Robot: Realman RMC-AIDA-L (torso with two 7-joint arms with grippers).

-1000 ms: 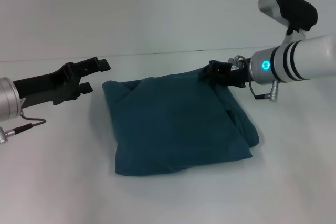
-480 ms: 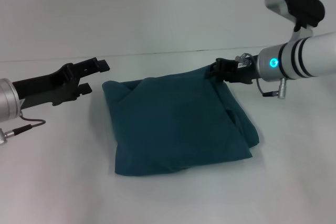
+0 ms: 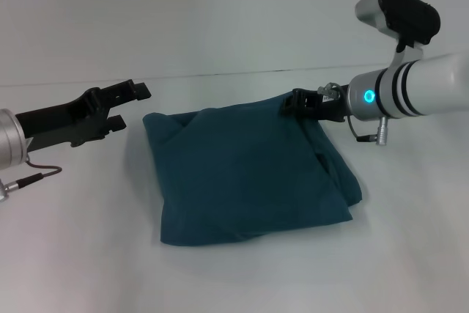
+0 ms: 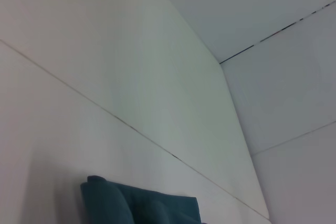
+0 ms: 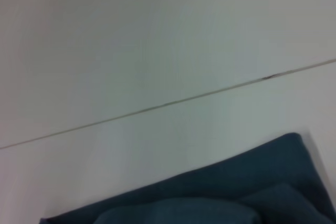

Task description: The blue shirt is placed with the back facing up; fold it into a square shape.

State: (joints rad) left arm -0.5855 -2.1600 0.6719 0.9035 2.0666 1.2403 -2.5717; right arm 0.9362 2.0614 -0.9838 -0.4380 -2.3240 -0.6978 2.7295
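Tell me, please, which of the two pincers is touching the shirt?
The right pincer: it meets the blue shirt's far right corner, while the left pincer hangs apart, beside its far left corner.

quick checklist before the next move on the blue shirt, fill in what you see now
1. Fold shape: the blue shirt lies as a roughly square bundle on the table - ok.
2. Neatness: near right corner bulges with loose layers - not ok.
3. Printed side hidden: only plain fabric shows in the head view - ok.
4. Left gripper: open, in the air off the shirt's far left corner, apart from the cloth - ok.
5. Right gripper: at the shirt's far right corner; whether it grips the cloth or has let go - cannot tell.
6. Far edge flat: both wrist views show it slightly lumpy - not ok.
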